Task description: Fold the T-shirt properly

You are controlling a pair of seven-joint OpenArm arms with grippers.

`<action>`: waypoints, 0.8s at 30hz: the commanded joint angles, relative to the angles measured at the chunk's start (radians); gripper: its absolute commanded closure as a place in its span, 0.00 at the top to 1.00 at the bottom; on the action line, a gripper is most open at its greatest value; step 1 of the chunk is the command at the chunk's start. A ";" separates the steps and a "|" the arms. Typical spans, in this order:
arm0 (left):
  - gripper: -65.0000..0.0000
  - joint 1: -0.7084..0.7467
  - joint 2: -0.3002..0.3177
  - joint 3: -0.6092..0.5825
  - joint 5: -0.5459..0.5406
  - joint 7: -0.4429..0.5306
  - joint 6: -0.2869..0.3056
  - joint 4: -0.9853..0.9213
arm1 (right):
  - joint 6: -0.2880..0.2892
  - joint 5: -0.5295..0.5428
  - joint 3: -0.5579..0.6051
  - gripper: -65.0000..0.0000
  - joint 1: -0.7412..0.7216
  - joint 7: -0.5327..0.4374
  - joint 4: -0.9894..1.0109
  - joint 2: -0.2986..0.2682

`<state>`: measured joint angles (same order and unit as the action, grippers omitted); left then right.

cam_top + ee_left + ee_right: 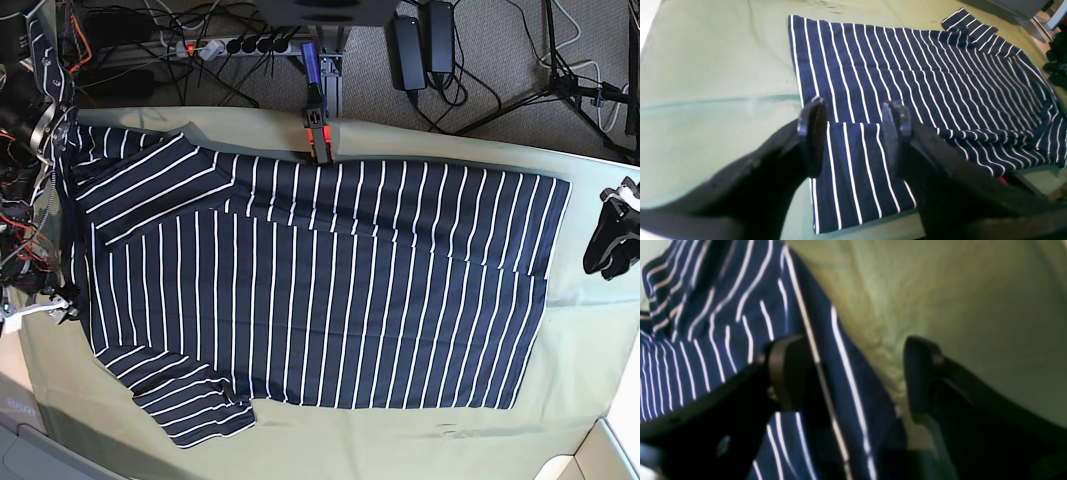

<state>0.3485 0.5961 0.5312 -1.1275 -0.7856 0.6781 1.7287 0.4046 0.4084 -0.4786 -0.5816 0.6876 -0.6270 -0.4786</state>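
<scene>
The T-shirt [320, 290], navy with thin white stripes, lies spread flat on the olive-green cloth [590, 350]. Its sleeves are at the left and its hem at the right. My left gripper [853, 133] is open and holds nothing, its fingers hovering over a folded-over hem corner of the T-shirt [857, 166]. In the base view the left gripper [608, 245] sits just off the hem at the right edge. My right gripper [853, 376] is open wide, and a blurred edge of the T-shirt [706, 340] runs between its fingers. The left part of the T-shirt lies beside the right arm [30, 120].
A red and black clamp [317, 130] stands at the table's back edge. A power strip [240, 45], adapters and cables lie on the floor behind. Bare green cloth [713, 66] runs around the shirt on the front and right sides.
</scene>
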 commanded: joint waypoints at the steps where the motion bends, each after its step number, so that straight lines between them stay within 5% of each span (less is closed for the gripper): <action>1: 0.47 -0.008 0.022 0.010 -0.021 0.025 0.020 0.014 | 0.060 0.014 0.015 0.68 -0.033 -0.021 -0.014 -0.008; 9: 0.47 -0.008 0.022 0.010 -0.018 0.025 0.020 0.014 | 0.060 0.017 0.155 0.68 -0.033 -0.025 -0.014 0.044; 24: 0.47 -0.008 0.022 0.010 -0.012 0.024 0.020 0.014 | 0.060 0.100 0.162 0.68 -0.033 0.085 -0.064 0.064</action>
<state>0.3485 0.5961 0.5312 -1.1225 -0.7856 0.6781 1.7287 0.4049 0.4976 -0.3183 -0.5926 0.7673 -0.6762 -0.4034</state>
